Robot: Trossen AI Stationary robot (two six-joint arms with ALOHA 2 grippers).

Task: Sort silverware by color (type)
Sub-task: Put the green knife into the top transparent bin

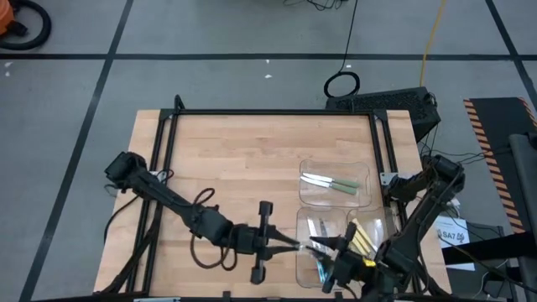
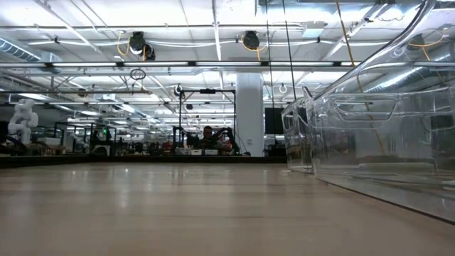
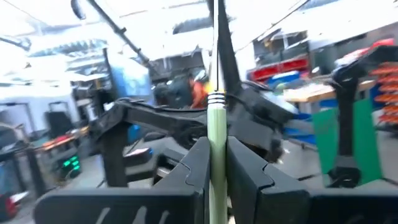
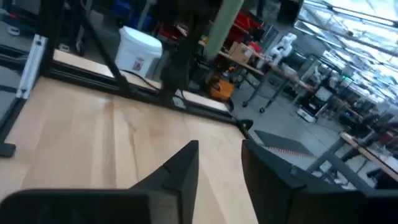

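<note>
My left gripper (image 1: 289, 243) hangs over the table's near middle, shut on a green-handled utensil (image 3: 216, 124) whose silver end points away past the fingertips. My right gripper (image 1: 340, 262) stands close by on its right, over the near clear tray (image 1: 304, 252). It is open (image 4: 219, 149) with nothing between its fingers, and the green handle (image 4: 225, 18) shows farther off in its wrist view. Two green-handled utensils (image 1: 331, 183) lie in the far clear tray (image 1: 362, 168). Yellow-handled ones (image 1: 362, 239) lie in the near right tray. My left gripper pinches the utensil's green handle (image 3: 216, 163) between its two fingers, a little below the rings where handle meets metal. The handle runs through the gap and the metal end sticks out beyond the fingertips. The utensil is lifted clear of the table.
Clear plastic trays (image 2: 370, 135) fill the table's right side. A black frame rail (image 1: 268, 113) runs round the table. A loop of black cable (image 1: 210, 252) lies under the left arm. Bare wood (image 1: 235, 159) spreads over the table's left and far parts.
</note>
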